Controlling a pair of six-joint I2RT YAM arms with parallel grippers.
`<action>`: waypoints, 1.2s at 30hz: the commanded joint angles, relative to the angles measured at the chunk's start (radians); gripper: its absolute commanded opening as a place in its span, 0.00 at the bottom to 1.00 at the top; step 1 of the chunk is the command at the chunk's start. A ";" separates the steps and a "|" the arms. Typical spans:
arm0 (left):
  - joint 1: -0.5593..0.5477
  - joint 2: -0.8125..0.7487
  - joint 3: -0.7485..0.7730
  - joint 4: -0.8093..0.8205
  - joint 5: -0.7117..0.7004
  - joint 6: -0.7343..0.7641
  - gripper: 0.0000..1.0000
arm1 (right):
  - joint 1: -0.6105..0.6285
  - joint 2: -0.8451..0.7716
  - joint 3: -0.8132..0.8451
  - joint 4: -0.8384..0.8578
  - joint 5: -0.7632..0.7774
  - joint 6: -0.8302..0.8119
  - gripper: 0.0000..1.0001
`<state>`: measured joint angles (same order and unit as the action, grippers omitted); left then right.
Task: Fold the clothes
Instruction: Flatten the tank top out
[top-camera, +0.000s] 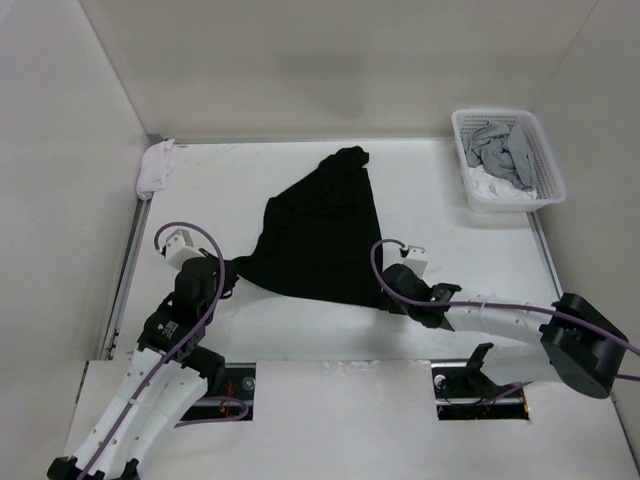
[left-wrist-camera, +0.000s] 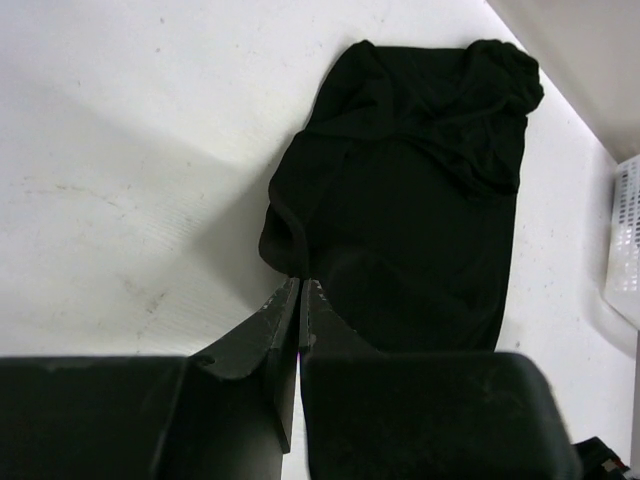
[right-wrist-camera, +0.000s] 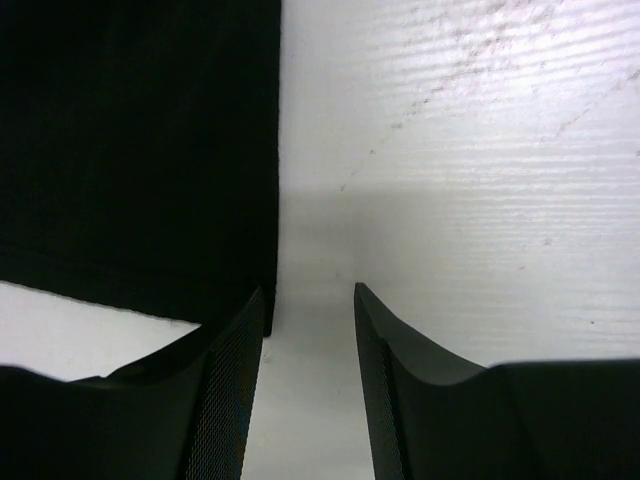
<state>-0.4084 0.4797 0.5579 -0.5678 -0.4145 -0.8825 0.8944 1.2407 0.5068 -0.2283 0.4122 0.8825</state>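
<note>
Nearest me, my left gripper (left-wrist-camera: 300, 283) is pinched flat on the near-left corner of the clothes (top-camera: 320, 235), though its own fingers hide the bite. My right gripper (right-wrist-camera: 308, 290) stands parted over bare table (top-camera: 450, 250), just beside the black hem, holding nothing. The fabric spreads mid-table and is bunched at its far end. Beyond it, the open top of a basket (top-camera: 548, 160) shows the garments inside.

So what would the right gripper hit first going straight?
Mostly bare white table lies ahead of the right gripper, though one finger may brush the edge of the black shorts; depth is unclear.
</note>
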 joint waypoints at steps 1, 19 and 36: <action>0.013 0.002 -0.019 0.068 0.042 0.010 0.00 | 0.018 0.042 0.030 0.037 0.017 0.044 0.46; 0.113 -0.003 -0.064 0.149 0.143 0.057 0.00 | 0.093 0.144 0.079 -0.072 0.020 0.151 0.35; 0.266 0.016 -0.082 0.223 0.309 0.083 0.00 | 0.137 0.204 0.127 -0.184 0.089 0.234 0.11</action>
<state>-0.1703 0.5064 0.4873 -0.3977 -0.1593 -0.8207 1.0225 1.4109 0.6399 -0.3332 0.5110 1.0988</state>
